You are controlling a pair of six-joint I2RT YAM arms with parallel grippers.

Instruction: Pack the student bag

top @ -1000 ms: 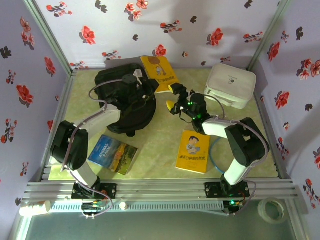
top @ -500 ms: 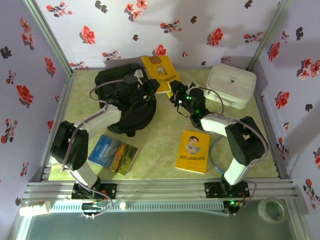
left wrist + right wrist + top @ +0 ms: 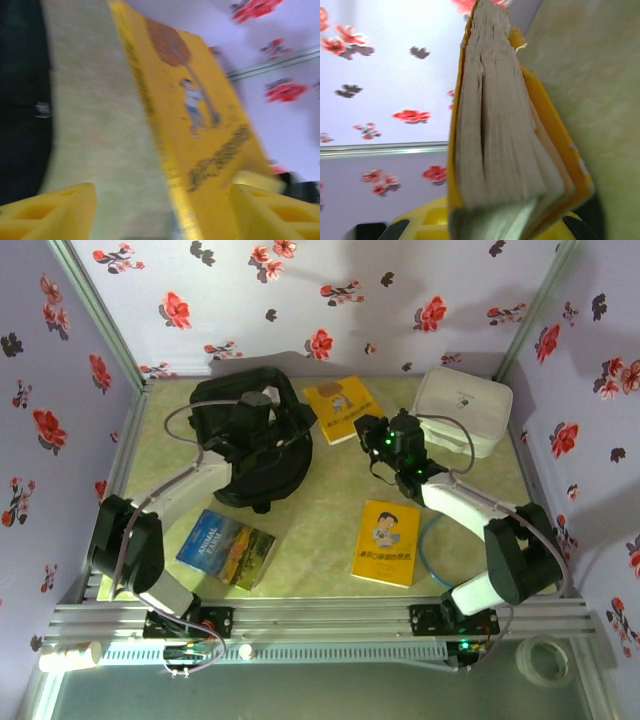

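Soft black student bag (image 3: 262,476), rounded, left pincer (image 3: 160,212) wide, right pincer (image 3: 495,222) apparently clamping yellow book (image 3: 340,407)

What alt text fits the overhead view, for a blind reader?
Over a green table, the right gripper grips a yellow book beside a black backpack, while the left gripper hovers at the backpack. A blue book, a second yellow book and a white case lie nearby.

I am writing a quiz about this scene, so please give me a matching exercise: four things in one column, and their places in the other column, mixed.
1 student bag
2 white case
3 blue book
4 far yellow book

a far right
b near left
c far left
d in the jaws of the right gripper

Pairs: 1-c, 2-a, 3-b, 4-d
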